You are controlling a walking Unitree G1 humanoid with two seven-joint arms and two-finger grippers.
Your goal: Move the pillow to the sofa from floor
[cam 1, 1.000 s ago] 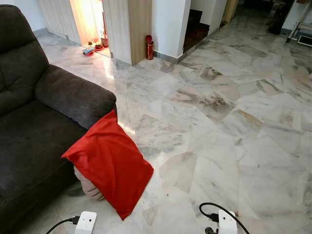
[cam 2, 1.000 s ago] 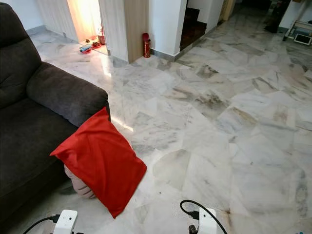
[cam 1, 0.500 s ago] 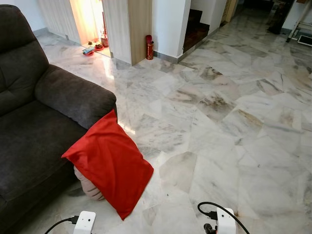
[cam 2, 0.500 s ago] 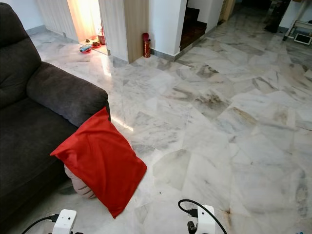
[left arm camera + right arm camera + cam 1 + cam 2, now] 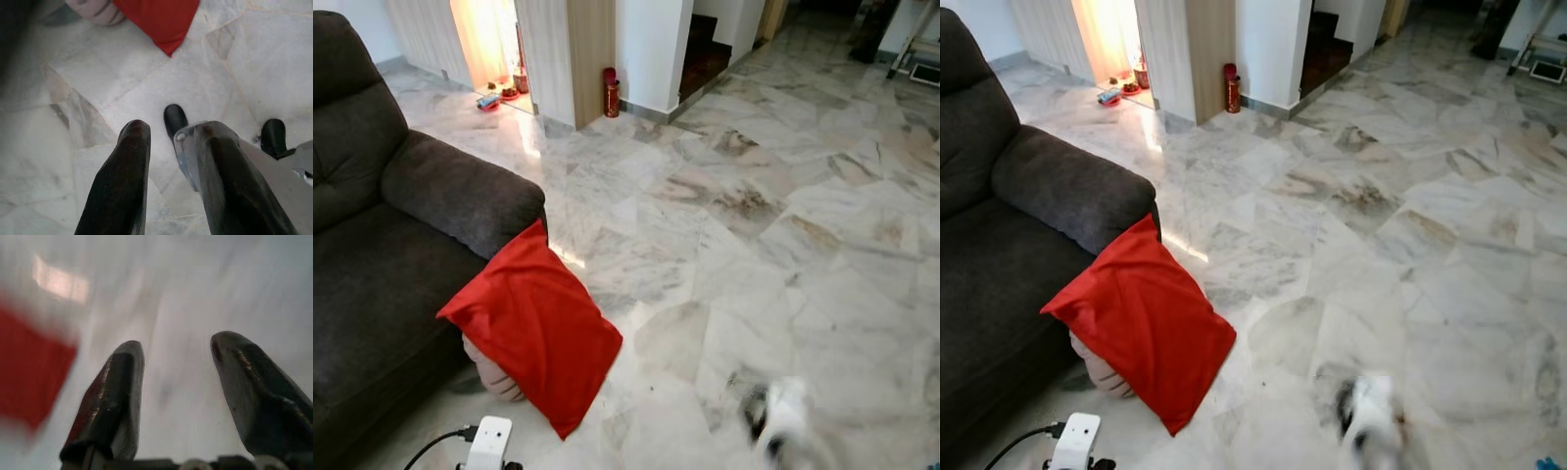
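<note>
The red fabric pillow [image 5: 533, 328] lies on the pale marble floor [image 5: 783, 235], propped aslant against the front of the dark grey fabric sofa [image 5: 382, 255]: its upper corner touches the sofa's armrest, its lower corner points down onto the floor, so its long axis runs from the armrest toward the robot. A striped beige cushion [image 5: 494, 372] peeps out beneath its lower edge. The cover is smooth, softly creased and flat, likely limp when lifted. It lies ahead of the left arm and to the left of the right arm; the left gripper [image 5: 168, 142] is the nearer, hovering over bare floor with the pillow's lower corner beyond its fingertips, fingers slightly parted and empty. The right gripper [image 5: 176, 357], blurred, hangs over open floor well to the right, fingers apart and holding nothing, the pillow off to its side.
</note>
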